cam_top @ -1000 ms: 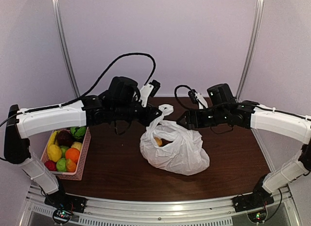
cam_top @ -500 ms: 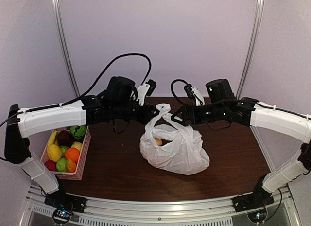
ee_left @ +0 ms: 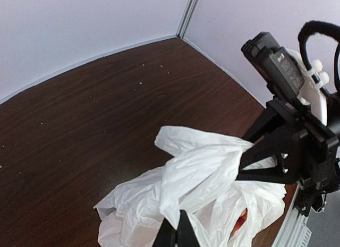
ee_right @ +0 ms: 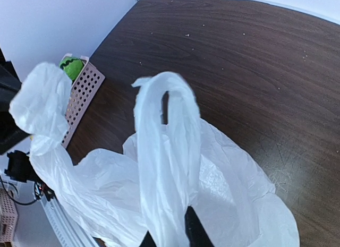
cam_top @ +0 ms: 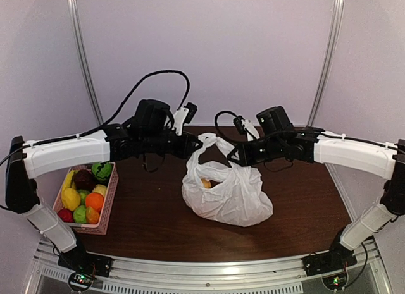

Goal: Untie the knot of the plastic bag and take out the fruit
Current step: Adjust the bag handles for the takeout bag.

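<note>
Basket [cam_top: 109, 199] of mixed fruit at far left of table [cam_top: 152, 224], well apart from the work.

Left gripper [ee_left: 175, 232]: jaws narrow, pinched on a fold of the plastic bag [cam_top: 228, 196] at its left handle loop [ee_right: 40, 106], which is held up off the table.

Bag body sits mid-table, between the two arms, slumped and crinkled. One orange piece of fruit [cam_top: 205, 183] shows through the mouth.

Knot: no tied bunch can be made out. In the right wrist view the two loops stand apart, so it is probably undone already.

Right gripper [ee_right: 169, 233]: jaws narrow, clamped on the base of the right handle loop [ee_right: 170, 125], which stands upright above the fingers.

Handling notes:
- Film is thin, limp and slippery. It should weigh almost nothing, so the fruit is the only load.
- It probably tears or stretches if the loops are pulled hard apart.
- Best hold is on the bunched loop, where the layers are thick. Single film would likely slip.
- Spreading the loops gently should open the mouth.
</note>
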Motion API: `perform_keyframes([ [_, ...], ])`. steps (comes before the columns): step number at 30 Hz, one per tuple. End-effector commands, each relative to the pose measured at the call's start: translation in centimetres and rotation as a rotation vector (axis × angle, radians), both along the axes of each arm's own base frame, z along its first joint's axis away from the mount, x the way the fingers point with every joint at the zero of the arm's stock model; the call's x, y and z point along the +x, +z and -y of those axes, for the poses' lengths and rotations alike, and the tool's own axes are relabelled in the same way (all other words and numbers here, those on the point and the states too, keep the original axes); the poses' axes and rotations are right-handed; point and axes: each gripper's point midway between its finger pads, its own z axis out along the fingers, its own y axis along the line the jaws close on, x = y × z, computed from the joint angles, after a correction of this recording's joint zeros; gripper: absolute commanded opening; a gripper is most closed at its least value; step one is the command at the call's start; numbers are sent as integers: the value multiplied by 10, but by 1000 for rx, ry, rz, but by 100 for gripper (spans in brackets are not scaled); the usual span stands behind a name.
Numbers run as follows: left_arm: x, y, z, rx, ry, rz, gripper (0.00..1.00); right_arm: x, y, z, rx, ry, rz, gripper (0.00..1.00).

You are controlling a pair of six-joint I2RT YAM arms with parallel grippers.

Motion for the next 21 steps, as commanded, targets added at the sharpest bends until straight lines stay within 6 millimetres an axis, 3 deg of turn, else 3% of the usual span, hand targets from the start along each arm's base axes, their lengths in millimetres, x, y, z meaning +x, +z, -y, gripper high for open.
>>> perform_keyframes([
  [1,16,35,-17,-56,43,48,0,21,68,15,18,-90,147,6],
  [2,22,47,-24,-63,58,66,0,28,89,26,9,-124,190,0],
  [7,45,118,-72,-165,147,171,0,42,192,89,63,-272,380,0],
  [11,41,152,-85,-243,126,214,0,27,239,109,108,-275,478,0],
  [15,30,162,-77,-299,58,208,0,9,241,106,148,-212,487,0],
  [21,10,154,-66,-369,-53,151,0,-11,214,94,189,-106,420,0],
])
